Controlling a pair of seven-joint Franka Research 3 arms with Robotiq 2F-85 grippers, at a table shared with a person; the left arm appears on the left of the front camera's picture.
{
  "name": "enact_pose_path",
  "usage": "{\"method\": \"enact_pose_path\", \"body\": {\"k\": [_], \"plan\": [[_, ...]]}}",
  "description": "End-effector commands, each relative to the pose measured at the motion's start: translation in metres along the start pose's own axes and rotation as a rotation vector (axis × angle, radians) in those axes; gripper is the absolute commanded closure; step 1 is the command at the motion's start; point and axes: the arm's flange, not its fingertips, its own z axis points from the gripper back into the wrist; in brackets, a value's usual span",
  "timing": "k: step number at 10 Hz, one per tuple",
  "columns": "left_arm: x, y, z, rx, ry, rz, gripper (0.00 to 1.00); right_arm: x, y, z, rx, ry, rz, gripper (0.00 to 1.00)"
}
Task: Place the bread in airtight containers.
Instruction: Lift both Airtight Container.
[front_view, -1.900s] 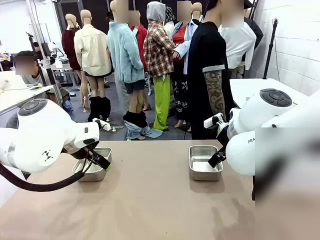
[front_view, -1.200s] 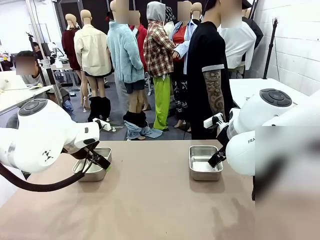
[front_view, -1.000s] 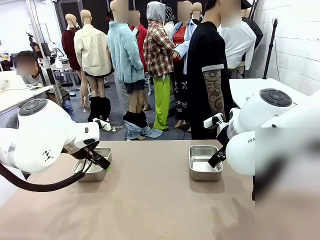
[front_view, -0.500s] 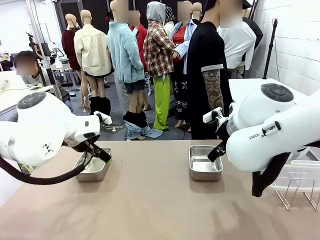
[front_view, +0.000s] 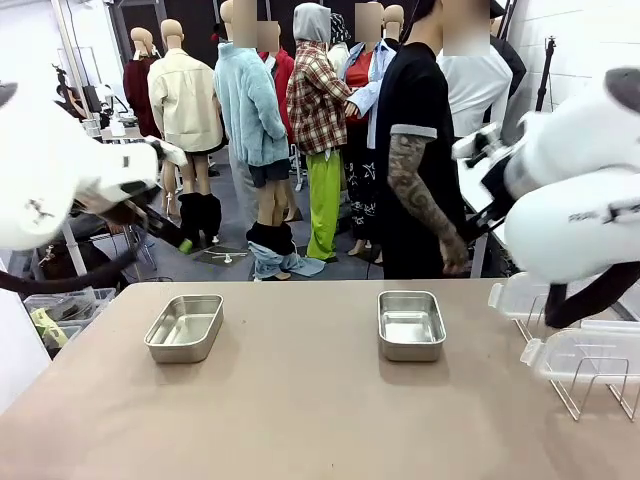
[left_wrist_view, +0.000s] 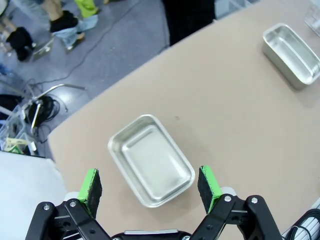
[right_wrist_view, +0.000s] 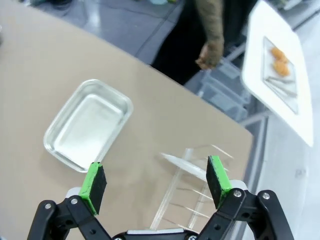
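Ready to load: my left gripper (left_wrist_view: 149, 184) hovers wide open facing one empty steel container (left_wrist_view: 151, 166); my right gripper (right_wrist_view: 156, 181), equally wide, hangs with the second container (right_wrist_view: 89, 125) ahead-left; both lie lidless, presumably to receive the croissants (right_wrist_view: 281, 67), far beyond my right fingers on a side table (right_wrist_view: 255, 45); clear lids (right_wrist_view: 192, 167) wait racked just ahead.

Left pan (front_view: 185, 327), right pan (front_view: 411, 325) and rack (front_view: 600, 395) in a row across the worktop (front_view: 300, 400).
The pans lie well apart, toward the far edge. The rack stands right of the right pan, with lids (front_view: 575, 352) in it. A person (front_view: 420, 160) stands behind the far edge. Two croissants (right_wrist_view: 282, 68) lie on a tray (right_wrist_view: 290, 100) on a side table (right_wrist_view: 255, 65) beyond.
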Motion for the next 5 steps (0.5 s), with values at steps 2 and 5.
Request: {"method": "enact_pose_path", "body": {"k": [2, 5], "plan": [[-0.022, 0.069, 0.030, 0.067, -0.009, 0.094, 0.00, -0.045, -0.058, 0.055, -0.199, 0.043, -0.218, 0.00], [-0.063, 0.117, 0.057, 0.138, 0.014, 0.191, 0.00, -0.116, -0.140, 0.078, -0.265, 0.112, -0.497, 0.00]]}}
